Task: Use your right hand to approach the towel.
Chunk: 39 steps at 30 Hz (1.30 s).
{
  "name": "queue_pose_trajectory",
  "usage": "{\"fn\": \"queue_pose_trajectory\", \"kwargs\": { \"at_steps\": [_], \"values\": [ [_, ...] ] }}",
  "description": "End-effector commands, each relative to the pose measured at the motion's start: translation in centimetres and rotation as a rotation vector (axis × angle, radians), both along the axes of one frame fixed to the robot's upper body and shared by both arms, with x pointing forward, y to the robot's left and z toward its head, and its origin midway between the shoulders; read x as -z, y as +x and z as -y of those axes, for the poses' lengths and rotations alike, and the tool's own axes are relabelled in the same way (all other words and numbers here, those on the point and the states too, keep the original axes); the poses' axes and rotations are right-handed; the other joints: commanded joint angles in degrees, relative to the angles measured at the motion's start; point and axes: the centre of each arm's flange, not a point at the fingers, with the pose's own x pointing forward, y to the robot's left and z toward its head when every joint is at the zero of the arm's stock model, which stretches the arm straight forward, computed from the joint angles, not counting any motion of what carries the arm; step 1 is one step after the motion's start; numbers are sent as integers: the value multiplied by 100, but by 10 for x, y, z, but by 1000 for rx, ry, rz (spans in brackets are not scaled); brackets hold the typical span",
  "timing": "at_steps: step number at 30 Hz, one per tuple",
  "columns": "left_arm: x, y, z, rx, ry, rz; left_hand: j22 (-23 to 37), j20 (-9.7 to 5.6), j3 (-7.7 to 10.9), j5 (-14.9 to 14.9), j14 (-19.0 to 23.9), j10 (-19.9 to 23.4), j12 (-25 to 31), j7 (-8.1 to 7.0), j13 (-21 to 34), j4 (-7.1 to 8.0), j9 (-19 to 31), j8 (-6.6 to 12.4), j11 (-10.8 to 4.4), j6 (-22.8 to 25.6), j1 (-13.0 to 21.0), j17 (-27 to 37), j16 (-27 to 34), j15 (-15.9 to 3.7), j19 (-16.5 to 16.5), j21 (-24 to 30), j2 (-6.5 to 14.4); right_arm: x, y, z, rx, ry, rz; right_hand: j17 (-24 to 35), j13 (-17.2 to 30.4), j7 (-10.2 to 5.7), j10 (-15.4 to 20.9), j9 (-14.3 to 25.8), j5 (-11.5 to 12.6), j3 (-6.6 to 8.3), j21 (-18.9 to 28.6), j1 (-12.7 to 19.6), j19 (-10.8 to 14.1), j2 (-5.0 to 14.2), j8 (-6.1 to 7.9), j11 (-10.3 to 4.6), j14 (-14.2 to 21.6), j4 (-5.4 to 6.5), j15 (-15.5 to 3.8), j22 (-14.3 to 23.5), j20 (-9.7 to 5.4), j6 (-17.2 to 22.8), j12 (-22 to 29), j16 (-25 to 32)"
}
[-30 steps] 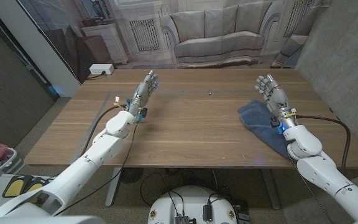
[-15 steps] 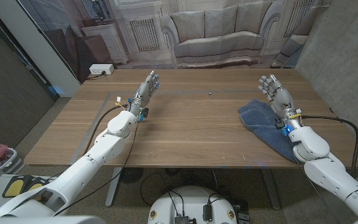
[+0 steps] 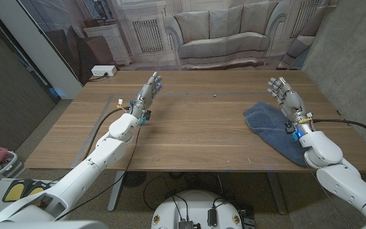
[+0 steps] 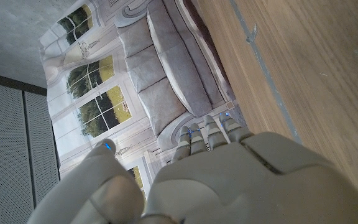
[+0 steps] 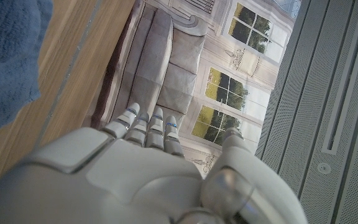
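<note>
Towel (image 3: 273, 124) just beside right hand (image 3: 286, 97)

My right forearm covers the towel's (image 3: 272, 127) 4 o'clock corner; the tiny speck (image 3: 215, 95) at the table's (image 3: 189, 137) 12 o'clock I cannot identify.

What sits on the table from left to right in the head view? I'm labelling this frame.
Left hand → small dark speck → blue towel → right hand, raised by the towel's right side.
</note>
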Motion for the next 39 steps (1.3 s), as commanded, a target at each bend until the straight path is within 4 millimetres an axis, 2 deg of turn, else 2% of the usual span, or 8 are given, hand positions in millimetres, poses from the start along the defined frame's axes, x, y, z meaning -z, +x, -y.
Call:
{"fn": "queue_pose_trajectory", "kwargs": {
  "at_steps": [1, 12, 16, 24, 39],
  "values": [
    [-7, 0, 0, -8, 12, 12, 15, -228, -9, 7, 28, 70, 29, 8, 18, -5, 18, 33, -5, 67, 39, 25, 27, -18, 37, 22, -15, 4, -6, 9, 44, -4, 16, 7, 13, -25, 69, 14, 18, 20, -10, 31, 72, 7, 41, -33, 73, -43, -33, 21, -33, 55, 25, 24],
    [-11, -3, 1, -17, 22, 21, 15, -226, -20, 3, 55, 96, 30, 7, 18, -6, 18, 40, 4, 108, 46, 25, 30, -29, 45, 22, -9, 8, -10, 18, 70, -15, 25, 11, 13, -37, 151, 15, 12, -14, -6, 9, 132, -37, 41, -36, 138, -58, -58, 19, -14, 94, 46, 31],
    [-11, -4, 1, -16, 9, 23, 15, -222, -25, 1, 63, 113, 33, 9, 18, -6, 18, 38, -18, 114, 49, 25, 30, -31, 48, 21, -6, 9, -14, 22, 96, -21, 26, 11, 13, -160, 187, 17, 14, -25, -14, 2, 140, -49, 56, -73, 166, -67, -77, 19, -10, 156, 53, 29],
    [-15, -10, -1, -34, 22, 24, 15, -220, -30, -1, 66, 115, 28, -7, 18, -7, 18, 35, -43, 121, 53, 25, 26, -42, 50, 20, -1, 11, -20, 28, 135, -31, 25, 11, 13, -193, 219, 18, 16, -28, -20, 0, 151, -48, 67, -81, 181, -74, -91, 19, -11, 209, 58, 24],
    [-17, -16, -6, -49, 18, 34, 15, -230, -39, -6, 75, 129, 21, -15, 17, -11, 18, 31, -63, 140, 71, 24, 20, -58, 61, 20, 15, 13, -25, 27, 219, -55, 56, 9, 13, -241, 265, 22, 23, -29, -29, 5, 178, -40, 76, -89, 214, -93, -116, 19, -16, 282, 63, 16]
  ]
}}
